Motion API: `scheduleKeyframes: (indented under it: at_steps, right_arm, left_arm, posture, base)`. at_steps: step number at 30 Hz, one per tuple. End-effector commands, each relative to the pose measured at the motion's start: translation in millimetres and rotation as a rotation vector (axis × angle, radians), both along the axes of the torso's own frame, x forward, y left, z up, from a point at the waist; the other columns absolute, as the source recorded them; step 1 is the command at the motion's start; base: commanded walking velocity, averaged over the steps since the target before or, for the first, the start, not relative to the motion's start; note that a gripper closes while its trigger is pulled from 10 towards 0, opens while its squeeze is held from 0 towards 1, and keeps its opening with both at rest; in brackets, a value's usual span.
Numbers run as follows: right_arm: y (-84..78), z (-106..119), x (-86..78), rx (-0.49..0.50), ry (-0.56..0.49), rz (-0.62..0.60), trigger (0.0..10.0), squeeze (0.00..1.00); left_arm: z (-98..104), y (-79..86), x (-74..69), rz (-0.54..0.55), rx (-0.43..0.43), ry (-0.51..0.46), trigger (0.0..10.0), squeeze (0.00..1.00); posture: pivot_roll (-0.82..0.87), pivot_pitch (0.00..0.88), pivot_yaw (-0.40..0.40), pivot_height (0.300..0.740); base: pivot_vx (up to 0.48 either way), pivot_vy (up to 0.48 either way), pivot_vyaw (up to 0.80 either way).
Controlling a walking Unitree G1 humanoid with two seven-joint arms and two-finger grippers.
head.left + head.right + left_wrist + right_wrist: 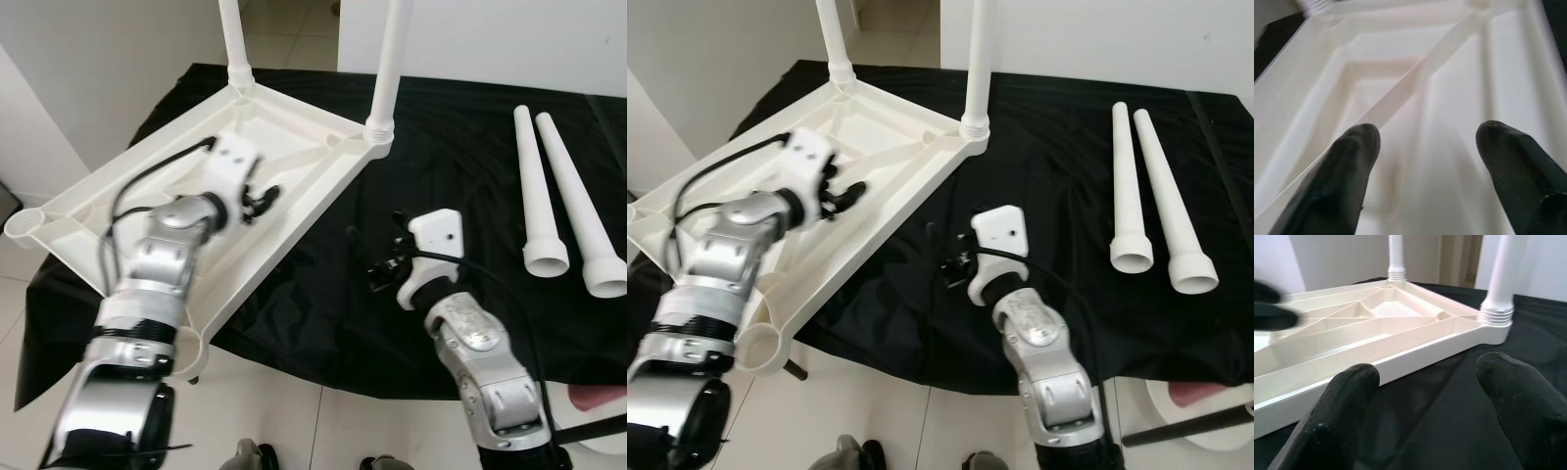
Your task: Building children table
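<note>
- Black fingers of the left end effector [1422,161] stand apart with nothing between them, poised over the ribbed underside of the white plastic tabletop [294,147]; the placement suggests a bracing or repositioning role, judged from its hover inside the tray-like hollow.
- Black fingers of the right end effector [1425,406] are likewise spread and hold nothing, hanging just above the black cloth [451,147] at about 2 o'clock from the tabletop's near corner.
- Upside-down placement of the tabletop exposes its corner sockets, which is presumably why it lies this way: legs enter from above. It sits tilted, its 8 o'clock end overhanging the worktop edge.
- Two fitted legs [388,69] already rise from the sockets along the far edge, at 12 o'clock.
- Two loose legs [563,196] lie side by side on the cloth at 3 o'clock, wide ends toward the robot, well apart from either end effector; they are probably staged there for the remaining sockets.
- Empty socket [759,343] at the nearest corner and another [24,225] at 9 o'clock await those legs, so the assembly appears roughly half done.
- Head views give the whole layout, including the loose legs and overhang.
- Left wrist view adds the diagonal stiffening ribs [1415,78] at close range.
- Right wrist view adds a low side-on look at the threaded collar [1496,316] where a fitted leg meets its socket, and the tabletop's rim resting on the cloth.
</note>
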State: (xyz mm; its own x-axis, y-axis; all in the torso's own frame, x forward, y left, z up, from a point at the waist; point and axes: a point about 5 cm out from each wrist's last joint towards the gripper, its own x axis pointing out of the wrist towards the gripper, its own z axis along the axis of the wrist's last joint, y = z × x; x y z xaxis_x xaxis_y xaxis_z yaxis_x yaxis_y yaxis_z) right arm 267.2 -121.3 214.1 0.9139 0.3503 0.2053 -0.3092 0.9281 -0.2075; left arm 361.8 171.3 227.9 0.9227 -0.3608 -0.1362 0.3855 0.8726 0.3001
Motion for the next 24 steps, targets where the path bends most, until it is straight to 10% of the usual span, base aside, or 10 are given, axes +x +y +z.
scheduleKeyframes:
  at_steps: [1, 3, 4, 9, 24]
  right_arm:
    - [1.9, 0, -1.4, -0.001, -0.006, 0.008, 10.0, 0.0]
    - [2.2, 0, -1.7, -0.001, -0.006, 0.01, 10.0, 0.0]
    - [3.0, 0, -2.1, -0.001, -0.006, 0.013, 10.0, 0.0]
    - [6.4, -2, -2.6, 0.003, -0.001, 0.028, 10.0, 0.0]
    - [10.3, -3, -1.1, 0.008, 0.002, 0.048, 10.0, 0.0]
  left_arm:
    - [-9, 6.1, -9.0, -0.033, 0.013, 0.067, 10.0, 1.0]
    - [-11, 8.5, -12.1, -0.042, 0.014, 0.085, 10.0, 1.0]
    - [-12, 13.7, -15.8, -0.032, 0.001, 0.114, 10.0, 0.0]
    - [-22, 23.5, -35.0, -0.009, -0.101, 0.255, 10.0, 0.0]
    - [-45, 32.4, -24.1, 0.213, -0.029, 0.236, 10.0, 0.0]
  posture:
    - [-0.16, 0.107, 0.097, 0.74]
    - [-0.16, 0.107, 0.097, 0.74]
    - [-0.16, 0.105, 0.098, 0.74]
    - [-0.14, 0.095, 0.097, 0.74]
    - [-0.14, 0.091, 0.088, 0.74]
  base:
    - [0.0, 0.0, 0.0]
    - [0.0, 0.0, 0.0]
    - [0.0, 0.0, 0.0]
    - [0.0, 0.0, 0.0]
    - [0.0, 0.0, 0.0]
